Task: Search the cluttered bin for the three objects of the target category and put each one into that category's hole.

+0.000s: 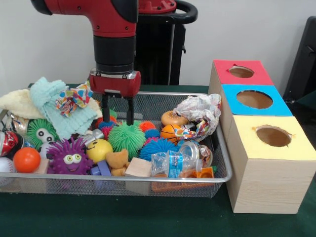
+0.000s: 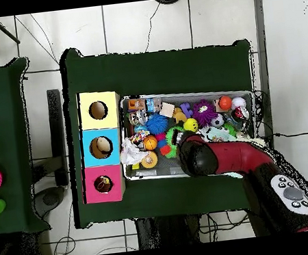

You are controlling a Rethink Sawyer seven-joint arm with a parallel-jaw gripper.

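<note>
The wire mesh bin (image 1: 148, 178) sits on the green table, packed with toys; it also shows in the overhead view (image 2: 187, 93). My gripper (image 1: 117, 111) hangs open and empty over the bin's back middle, its fingertips (image 1: 130, 117) just above a green puffer ball (image 1: 127, 137). A tan plush bear (image 1: 117, 160) lies near the front rim, in front of that ball. The duck and the tiger are hidden or out of view. The red box (image 1: 224, 73) stands farthest back on the right, its round hole (image 1: 241, 72) facing up. In the overhead view the arm (image 2: 215, 155) covers the gripper.
Blue box (image 1: 276, 106) and yellow box (image 1: 296, 145) stand in front of the red one. In the bin: purple spiky ball (image 1: 70, 157), orange ball (image 1: 26, 159), yellow ball (image 1: 98, 149), mint cloth (image 1: 59, 106), crumpled paper (image 1: 200, 113), water bottle (image 1: 170, 164), wooden block (image 1: 138, 168).
</note>
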